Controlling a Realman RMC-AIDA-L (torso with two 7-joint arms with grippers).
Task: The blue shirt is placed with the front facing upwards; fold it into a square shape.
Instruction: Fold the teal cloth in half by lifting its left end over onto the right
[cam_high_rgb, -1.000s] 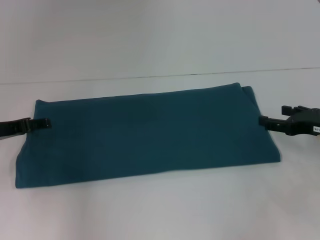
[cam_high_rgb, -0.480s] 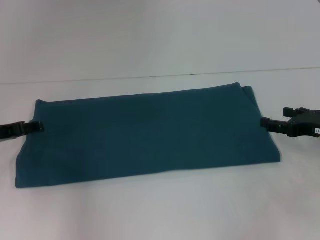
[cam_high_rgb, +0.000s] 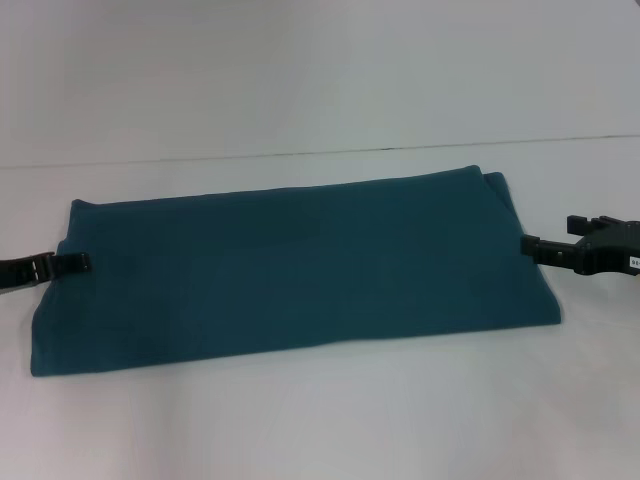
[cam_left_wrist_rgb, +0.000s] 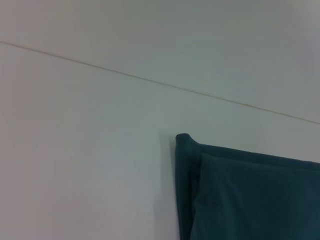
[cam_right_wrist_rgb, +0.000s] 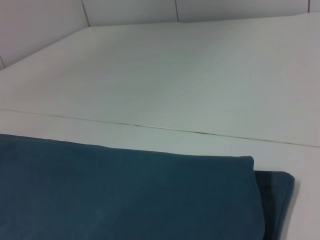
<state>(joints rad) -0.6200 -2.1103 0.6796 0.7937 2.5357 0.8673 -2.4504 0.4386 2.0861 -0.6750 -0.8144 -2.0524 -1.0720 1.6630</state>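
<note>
The blue shirt (cam_high_rgb: 290, 275) lies flat on the white table (cam_high_rgb: 320, 420), folded into a long wide band running side to side across the head view — plain teal cloth on top, no lettering showing. Its near long edge sits a little lower on the robot's left than on the right, so the band looks slightly skewed. At the right end a darker under-layer peeks out past the top fold; the right wrist view catches it too, a dark strip beyond the edge of the upper layer of the shirt (cam_right_wrist_rgb: 125, 195). The left wrist view shows the shirt (cam_left_wrist_rgb: 250, 195) with one corner standing out on the pale surface, a narrow folded border running along its end.

Now the arms. The left gripper (cam_high_rgb: 78, 263) comes in low from the left edge, its tip right at the shirt's left end, about midway along that short side — touching or just overlapping the cloth, hard to say which. It is open, not clenched on the fabric. The right gripper (cam_high_rgb: 532, 244) mirrors it at the right end, tip at the shirt's edge, and it is open too.
</note>
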